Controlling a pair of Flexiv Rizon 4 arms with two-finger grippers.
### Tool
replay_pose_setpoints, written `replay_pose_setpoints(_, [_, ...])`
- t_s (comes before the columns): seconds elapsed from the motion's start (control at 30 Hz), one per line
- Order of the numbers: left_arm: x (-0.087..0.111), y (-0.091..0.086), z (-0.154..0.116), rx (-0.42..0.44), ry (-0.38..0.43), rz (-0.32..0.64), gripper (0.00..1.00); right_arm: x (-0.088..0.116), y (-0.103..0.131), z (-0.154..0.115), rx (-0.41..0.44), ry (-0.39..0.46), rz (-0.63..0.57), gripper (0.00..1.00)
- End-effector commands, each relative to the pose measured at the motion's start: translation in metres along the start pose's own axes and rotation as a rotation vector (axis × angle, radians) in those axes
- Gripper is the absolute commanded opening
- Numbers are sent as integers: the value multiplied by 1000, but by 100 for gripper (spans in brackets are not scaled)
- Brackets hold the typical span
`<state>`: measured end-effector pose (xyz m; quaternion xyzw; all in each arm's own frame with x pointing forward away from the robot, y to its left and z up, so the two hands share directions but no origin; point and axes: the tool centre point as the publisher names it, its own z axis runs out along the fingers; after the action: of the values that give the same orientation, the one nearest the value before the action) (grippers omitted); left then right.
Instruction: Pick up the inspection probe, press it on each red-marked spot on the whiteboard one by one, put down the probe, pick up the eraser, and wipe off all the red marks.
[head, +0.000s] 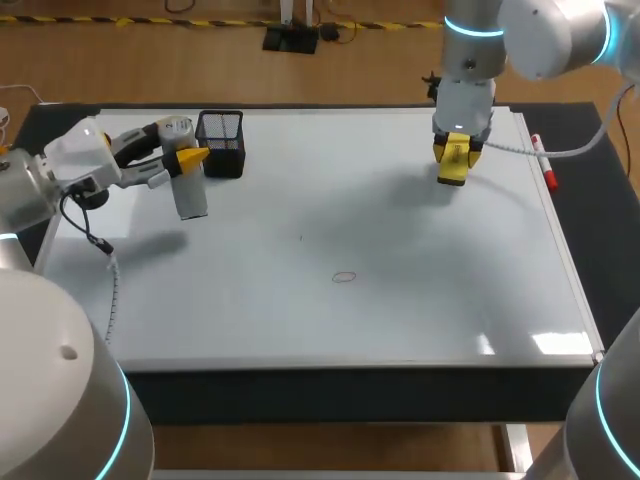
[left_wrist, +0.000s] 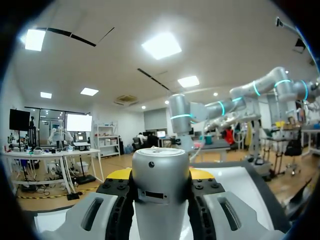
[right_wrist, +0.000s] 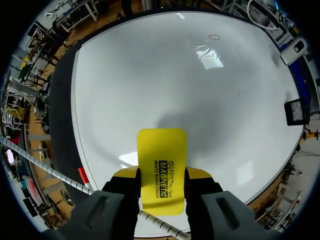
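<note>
I am holding the eraser (right_wrist: 161, 165) over the whiteboard's (head: 400, 320) far right part, with the right gripper (right_wrist: 162, 175) jaws clamping its long sides; it is looking light and stiff-backed. The left gripper (head: 185, 160) jaws are clamping the smooth, probably slippery metal probe (head: 190, 195) above the whiteboard's far left corner. One faint oval mark (head: 343, 277) is showing near the whiteboard's middle; it looks red.

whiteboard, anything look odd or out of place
Nothing spilled or damaged. A faint oval mark shows on the whiteboard, and a marker lies along its right edge. The left gripper holds the probe while the right gripper holds the eraser.
</note>
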<state>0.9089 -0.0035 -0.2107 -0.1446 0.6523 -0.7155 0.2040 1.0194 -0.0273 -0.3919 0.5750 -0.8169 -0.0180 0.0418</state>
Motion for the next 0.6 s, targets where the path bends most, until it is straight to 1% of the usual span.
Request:
replay_pose_setpoints(0.03, [0, -1, 0, 1, -2, 1, 0, 1, 0, -1, 2, 2, -2, 0])
replay_pose_setpoints(0.23, [0, -1, 0, 1, -2, 1, 0, 1, 0, -1, 2, 2, -2, 0])
replay_pose_setpoints(0.5, [39, -2, 34, 25, 77, 9, 0, 1, 0, -1, 2, 2, -2, 0])
replay_pose_setpoints(0.53, [45, -1, 38, 34, 88, 1, 0, 1, 0, -1, 2, 2, -2, 0])
replay_pose_setpoints(0.57, [50, 1, 42, 64, 91, -18, 0, 1, 0, -1, 2, 2, -2, 0])
replay_pose_setpoints(0.6, [56, 3, 47, 64, 98, -24, 0, 1, 0, -1, 2, 2, -2, 0])
